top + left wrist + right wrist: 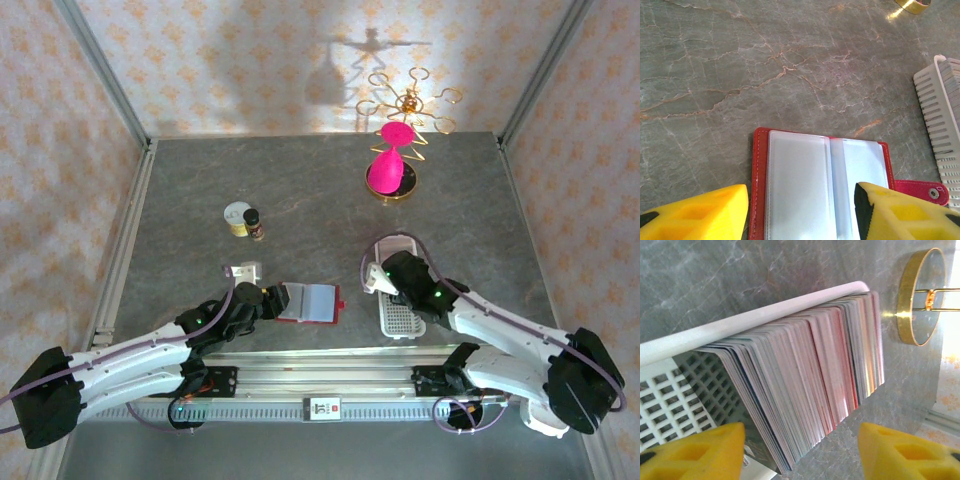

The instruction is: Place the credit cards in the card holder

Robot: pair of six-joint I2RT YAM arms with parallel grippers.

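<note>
The left fingers point(700, 215) are yellow and stand apart, with nothing clamped between them. Just in front of them, the small red leather-look folding card holder point(795, 180) lies open and flat on the grey marble-pattern table point(765, 65). Its clear plastic sleeves face up and reach into the gap between the two fingers. One finger covers a corner of the open holder, but it cannot be told if it touches. The red snap tab point(922, 190) sticks out of the holder on the outer side of that finger. From the top view, the holder point(312, 302) is right ahead of the left fingers point(268, 300).

The right fingers point(910, 450) are also apart and hold nothing. Ahead of the gap between them, the thin flat plastic credit cards point(810, 380) stand on edge as a dense pack, grey, pink, red and pale, inside the long white slotted plastic tray point(755, 315). The cards do not touch either finger. Beyond the cards, well apart from the right fingers, the round gold base of a wire stand point(917, 295) sits on the table.
</note>
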